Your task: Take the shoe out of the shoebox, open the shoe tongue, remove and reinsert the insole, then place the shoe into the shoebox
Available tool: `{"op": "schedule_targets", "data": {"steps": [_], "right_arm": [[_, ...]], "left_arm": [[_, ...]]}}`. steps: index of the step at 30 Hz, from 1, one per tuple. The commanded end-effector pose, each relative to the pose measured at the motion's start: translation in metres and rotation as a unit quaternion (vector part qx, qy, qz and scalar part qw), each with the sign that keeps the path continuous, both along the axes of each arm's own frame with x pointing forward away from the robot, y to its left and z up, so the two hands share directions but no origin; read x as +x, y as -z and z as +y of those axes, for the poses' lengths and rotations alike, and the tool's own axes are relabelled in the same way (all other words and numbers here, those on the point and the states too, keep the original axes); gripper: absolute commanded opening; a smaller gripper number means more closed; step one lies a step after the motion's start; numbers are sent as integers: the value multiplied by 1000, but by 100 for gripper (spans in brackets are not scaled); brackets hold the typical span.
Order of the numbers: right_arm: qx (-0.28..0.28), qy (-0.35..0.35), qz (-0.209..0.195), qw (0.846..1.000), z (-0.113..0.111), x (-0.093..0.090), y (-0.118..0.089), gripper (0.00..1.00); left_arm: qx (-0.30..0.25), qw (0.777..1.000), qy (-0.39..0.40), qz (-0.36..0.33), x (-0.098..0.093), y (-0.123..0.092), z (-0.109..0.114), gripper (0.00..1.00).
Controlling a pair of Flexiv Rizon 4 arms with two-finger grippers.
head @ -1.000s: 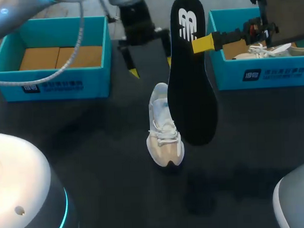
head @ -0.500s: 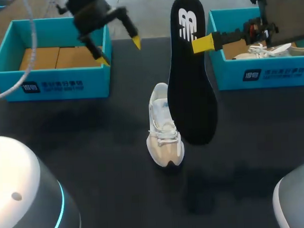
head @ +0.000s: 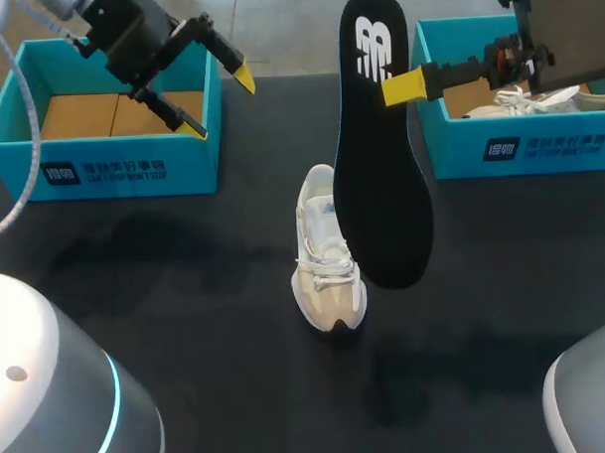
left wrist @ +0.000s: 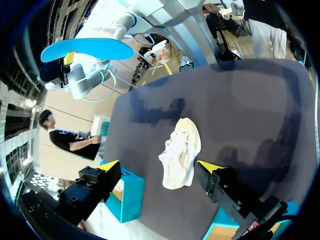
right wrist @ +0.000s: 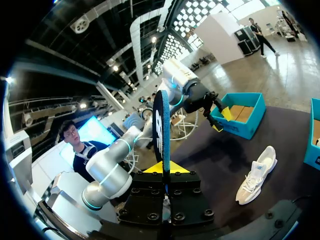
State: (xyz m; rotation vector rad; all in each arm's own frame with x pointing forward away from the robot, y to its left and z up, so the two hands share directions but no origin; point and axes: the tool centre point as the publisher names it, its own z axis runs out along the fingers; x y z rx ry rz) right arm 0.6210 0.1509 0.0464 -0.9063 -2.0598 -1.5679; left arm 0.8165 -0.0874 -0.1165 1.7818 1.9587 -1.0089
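A white shoe (head: pixel 327 275) lies on the dark table near the middle, toe toward the front edge. Above and beside it hangs its black insole (head: pixel 378 154), upright, with my right gripper (head: pixel 405 87) shut on its upper edge. In the right wrist view the insole (right wrist: pixel 161 135) stands edge-on between the fingers of the right gripper (right wrist: pixel 164 169), and the shoe (right wrist: pixel 257 175) lies ahead. My left gripper (head: pixel 217 103) is open and empty above the right end of the left shoebox (head: pixel 112 169). The left wrist view shows the shoe ahead between the open fingers of the left gripper (left wrist: pixel 160 166).
The teal left shoebox holds brown cardboard. A second teal shoebox (head: pixel 518 144) at the back right holds another pale shoe (head: pixel 537 101). Rounded white robot housings fill the front left and front right corners.
My left arm has swung from the back middle of the table to the left, over the left shoebox, still open. The right arm, the insole and the shoe have not moved.
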Motion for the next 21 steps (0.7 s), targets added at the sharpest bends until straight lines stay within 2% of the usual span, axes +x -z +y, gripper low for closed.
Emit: {"op": "schedule_targets", "data": {"steps": [1, 2, 10, 17, 21], "right_arm": [[-1, -1, 1, 1000, 3, 3, -1, 0], [-1, -1, 1, 1000, 3, 3, -1, 0], [16, -32, 81, 996, 9, 55, 3, 0], [30, -37, 178, 983, 8, 95, 5, 0], [36, -44, 224, 973, 4, 112, 8, 0]], "left_arm": [[-58, 997, -38, -21, -1, 3, 11, 100], [-77, 996, -49, -25, 0, 0, 15, 100], [-142, 982, -81, -91, -1, -20, 40, 100], [-184, 975, -70, -103, -5, -29, 43, 100], [-199, 972, -63, -108, -5, -34, 41, 100]]}}
